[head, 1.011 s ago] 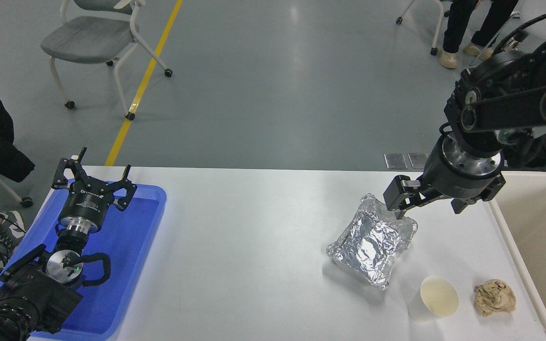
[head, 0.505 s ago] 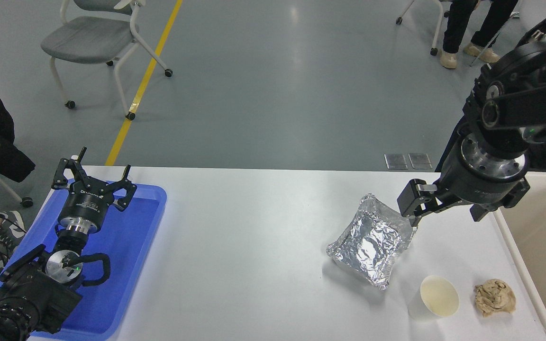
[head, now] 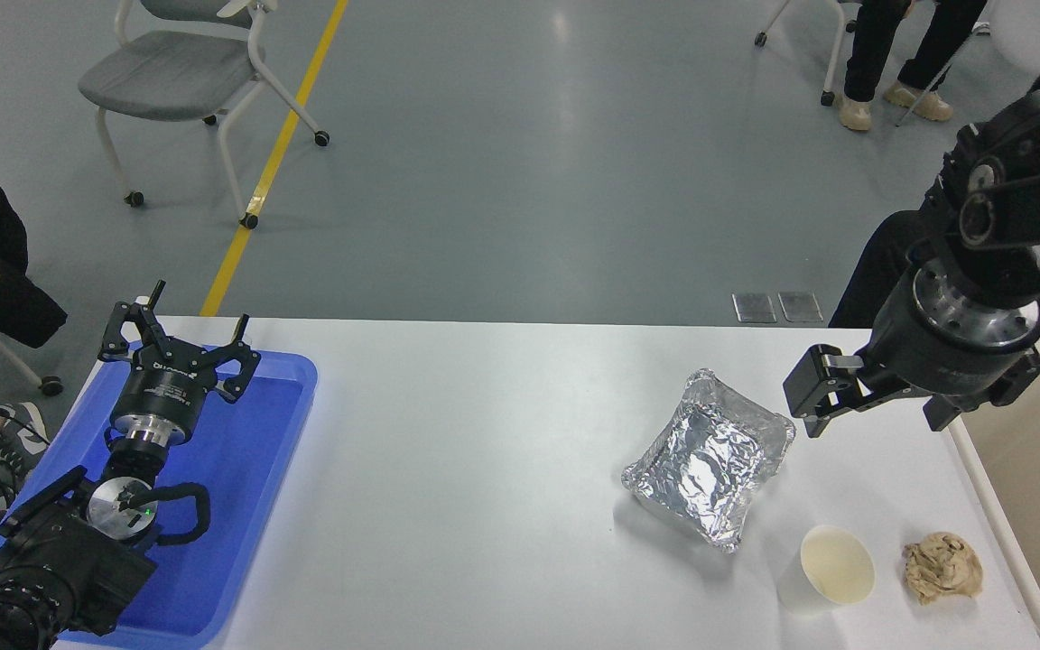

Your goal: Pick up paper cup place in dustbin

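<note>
White table (head: 484, 469) before a grey floor with yellow line (head: 276, 149) and a grey wheeled chair (head: 186, 77). Small white paper cup (head: 831, 569) upright near the front edge, between crinkled silver foil container (head: 710, 460) and crumpled brown paper wad (head: 942, 566). Large cream-beige plastic dustbin (head: 980, 469) at the right edge. Right gripper (head: 881, 406) above the table, jaws apart, empty. Left gripper (head: 177, 348) over blue tray (head: 249, 469), jaws apart.

Paper cup (head: 825, 569) sits upright at the table's near right, small, white and tapered, round rim up, pale cream inside showing, nothing gripping it. Dustbin (head: 980, 474) stands at the far right edge, big cream-beige plastic, thick rounded rim, smooth walls, partly cut off.
</note>
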